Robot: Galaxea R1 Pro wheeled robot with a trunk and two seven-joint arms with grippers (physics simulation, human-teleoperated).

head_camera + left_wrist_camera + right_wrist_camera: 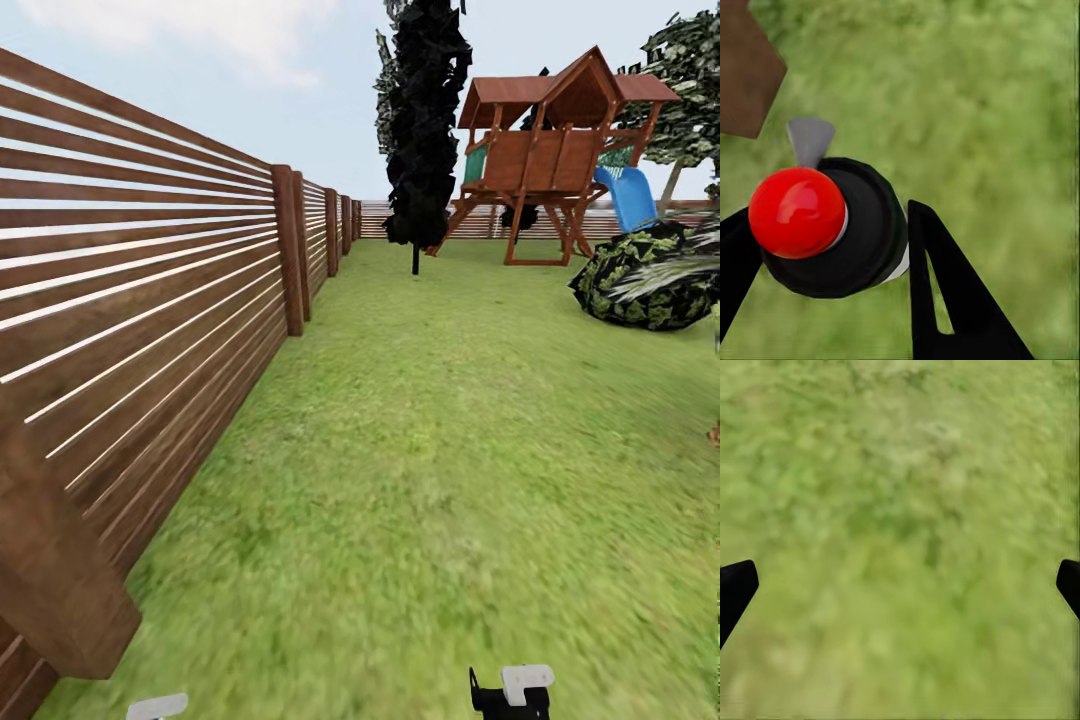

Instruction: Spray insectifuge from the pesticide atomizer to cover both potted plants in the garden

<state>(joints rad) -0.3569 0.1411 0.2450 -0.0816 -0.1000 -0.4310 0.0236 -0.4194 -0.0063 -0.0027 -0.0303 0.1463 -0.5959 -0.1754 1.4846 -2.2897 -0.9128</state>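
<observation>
In the left wrist view my left gripper (829,217) is shut on the pesticide atomizer (840,247). The bottle is seen end-on from above: a dark round body with a white band, a red round top and a small grey nozzle (810,139). Black fingers (945,300) press it from both sides over the grass. My right gripper (900,581) stands open above bare lawn with nothing between its fingers. The potted plants and the stone patio are out of view.
A brown slat fence (150,300) runs close along my left, with a post cap (60,590) very near. Green lawn (450,450) stretches ahead. Far ahead stand a tall dark tree (425,130), a wooden playset (555,150) with a blue slide, and a big round bush (640,280) at the right.
</observation>
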